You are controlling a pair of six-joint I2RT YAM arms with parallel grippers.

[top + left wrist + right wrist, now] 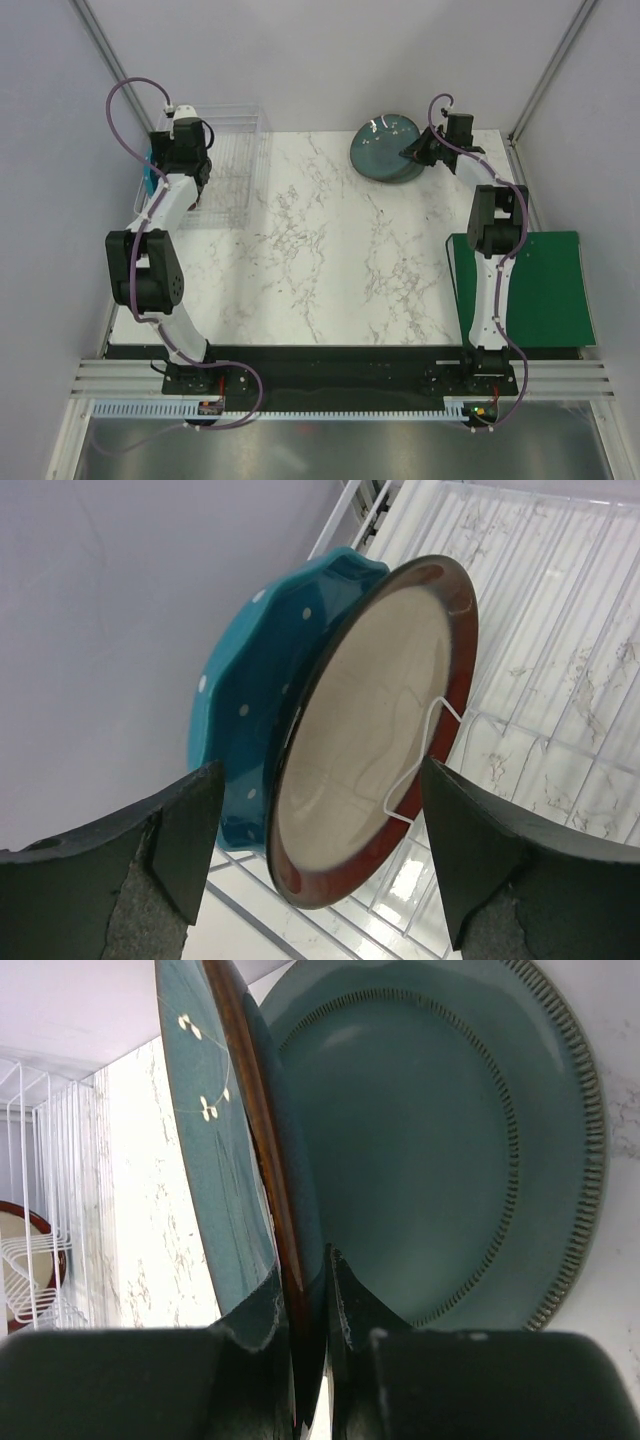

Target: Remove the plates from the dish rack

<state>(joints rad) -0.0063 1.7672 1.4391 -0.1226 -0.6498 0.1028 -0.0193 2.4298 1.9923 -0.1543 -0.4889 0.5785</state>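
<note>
The clear dish rack stands at the table's far left. In it a brown-rimmed plate with a cream centre stands on edge in front of a turquoise speckled plate. My left gripper is open, its fingers on either side of the brown-rimmed plate's lower edge, not touching. My right gripper is shut on the rim of a greyish-blue plate, held tilted over a grey-green plate that lies flat at the far right.
A flat green mat lies at the right edge beside the right arm. The rack's white wire floor stretches to the right of the plates. A grey wall stands close behind the rack and plates.
</note>
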